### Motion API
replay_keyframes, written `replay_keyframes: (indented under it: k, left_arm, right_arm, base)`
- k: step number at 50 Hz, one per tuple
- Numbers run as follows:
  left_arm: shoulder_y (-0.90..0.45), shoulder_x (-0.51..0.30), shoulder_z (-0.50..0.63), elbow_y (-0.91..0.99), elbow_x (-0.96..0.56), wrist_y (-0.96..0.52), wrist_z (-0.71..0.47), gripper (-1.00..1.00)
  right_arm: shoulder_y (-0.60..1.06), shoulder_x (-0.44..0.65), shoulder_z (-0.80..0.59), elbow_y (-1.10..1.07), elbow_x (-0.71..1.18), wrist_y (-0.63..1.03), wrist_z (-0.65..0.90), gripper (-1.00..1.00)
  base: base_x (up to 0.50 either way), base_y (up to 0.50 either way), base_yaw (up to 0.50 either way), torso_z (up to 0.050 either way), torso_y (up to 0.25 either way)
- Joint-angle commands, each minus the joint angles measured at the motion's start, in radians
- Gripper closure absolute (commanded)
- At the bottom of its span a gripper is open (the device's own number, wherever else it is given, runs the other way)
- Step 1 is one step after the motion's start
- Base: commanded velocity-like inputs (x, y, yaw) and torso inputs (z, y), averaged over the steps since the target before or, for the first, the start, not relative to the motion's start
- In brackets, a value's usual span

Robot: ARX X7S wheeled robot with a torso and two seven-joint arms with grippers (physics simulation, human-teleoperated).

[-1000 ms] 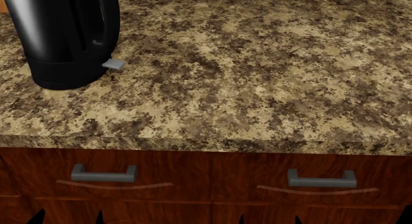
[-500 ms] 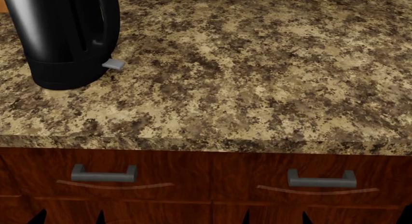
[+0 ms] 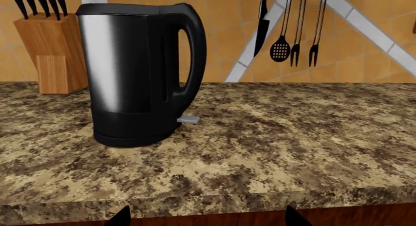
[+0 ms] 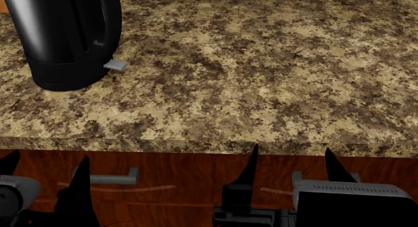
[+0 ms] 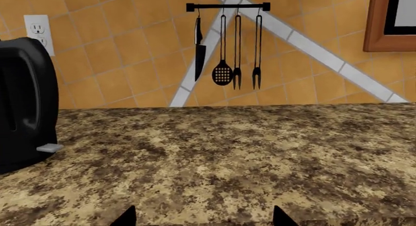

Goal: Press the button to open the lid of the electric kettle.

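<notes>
At the far left of the granite counter (image 4: 261, 80) we see the electric kettle (image 4: 68, 38), upright, its handle turned toward the open counter and a small grey tab (image 4: 115, 65) jutting from its foot. In the left wrist view its lid (image 3: 133, 9) sits flat and closed on top; we cannot make out the button itself from any view.

Our left gripper (image 4: 46, 175) hangs below the counter edge in front of the drawers, fingers spread wide and holding nothing. Further right, our right gripper (image 4: 290, 163) is also below the edge, fingers wide apart and empty, well apart from the kettle.

The risks, as we judge them: either arm rising from here could catch its pointed fingers under the counter lip. A press that lands off the button, on the handle or lid rim, could shove the tall kettle sideways or tip it. With the kettle's top cut off in the head view, we would be aiming partly blind.
</notes>
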Motion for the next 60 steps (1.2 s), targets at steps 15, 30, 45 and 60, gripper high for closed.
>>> replay_keyframes:
  k: [15, 30, 45, 60]
  left_arm:
    - [-0.071, -0.002, -0.114, 0.136, -0.085, -0.181, -0.022, -1.0]
    - [-0.074, -0.041, -0.102, 0.139, -0.159, -0.166, -0.071, -1.0]
    - [-0.086, -0.075, -0.125, 0.136, -0.311, -0.154, -0.173, -1.0]
    - [-0.115, -0.066, -0.189, 0.139, -0.436, -0.204, -0.243, -1.0]
  right_arm:
    - [0.174, 0.114, 0.071, -0.193, 0.447, 0.309, 0.344, -1.0]
    - [0.179, 0.166, 0.061, -0.18, 0.526, 0.299, 0.419, -1.0]
    - [0.214, 0.199, 0.065, -0.186, 0.636, 0.313, 0.504, -1.0]
    - [0.227, 0.228, 0.047, -0.176, 0.691, 0.286, 0.551, -1.0]
  base:
    - [0.0, 0.0, 0.0, 0.0, 0.0]
    - [0.0, 0.0, 0.0, 0.045, 0.0]
    - [0.0, 0.0, 0.0, 0.05, 0.0]
    - [0.0, 0.0, 0.0, 0.049, 0.0]
